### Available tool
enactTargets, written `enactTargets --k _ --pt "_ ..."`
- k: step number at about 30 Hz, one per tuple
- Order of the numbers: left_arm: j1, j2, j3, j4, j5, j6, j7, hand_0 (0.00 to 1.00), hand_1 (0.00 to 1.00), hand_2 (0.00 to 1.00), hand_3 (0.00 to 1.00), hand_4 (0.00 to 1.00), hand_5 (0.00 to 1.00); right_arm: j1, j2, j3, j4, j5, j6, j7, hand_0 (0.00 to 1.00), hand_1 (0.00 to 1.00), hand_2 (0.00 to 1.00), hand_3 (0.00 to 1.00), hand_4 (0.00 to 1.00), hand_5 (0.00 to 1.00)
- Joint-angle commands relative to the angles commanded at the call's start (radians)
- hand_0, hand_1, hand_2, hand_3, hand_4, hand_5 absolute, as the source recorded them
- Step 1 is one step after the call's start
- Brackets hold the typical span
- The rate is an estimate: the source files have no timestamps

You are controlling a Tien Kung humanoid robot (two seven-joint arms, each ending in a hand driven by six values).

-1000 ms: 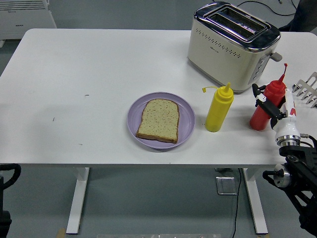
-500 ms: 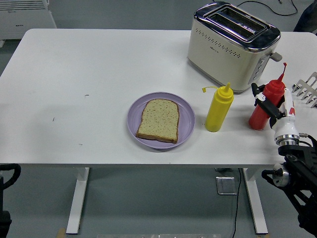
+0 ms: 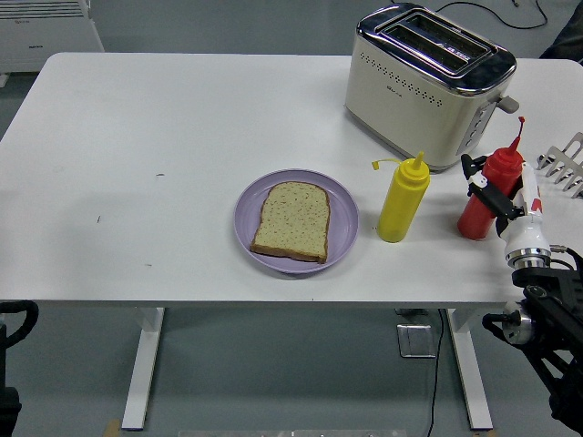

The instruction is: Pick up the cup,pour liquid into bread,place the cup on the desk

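My right hand (image 3: 499, 196) wraps its fingers around the red squeeze bottle (image 3: 489, 194), apparently gripping it, upright on the table (image 3: 137, 137) beside the yellow bottle (image 3: 402, 199); the bread (image 3: 291, 220) waits on its purple plate (image 3: 342, 218), ready for pouring.

— What can't you make out?
— The right hand (image 3: 504, 196) hides part of the red plastic squeeze bottle (image 3: 485, 194).
— Anything cut off?
— The metal rack (image 3: 565, 164) at the right edge.
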Motion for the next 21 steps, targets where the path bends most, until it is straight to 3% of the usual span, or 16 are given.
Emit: enactTargets --k 1,21 --pt "0.000 0.000 0.000 0.000 0.000 0.000 0.000 0.721 0.742 0.741 0.671 0.650 0.998 -0.001 0.000 0.000 -0.001 -0.001 0.001 -0.001 0.284 0.335 0.400 0.398 0.781 0.252" --pt "0.001 0.000 0.001 0.000 -0.001 0.000 -0.001 0.721 0.740 0.741 0.672 0.649 0.998 -0.027 -0.005 0.005 0.013 -0.032 -0.006 0.013 0.365 0.420 0.434 0.425 0.800 0.245"
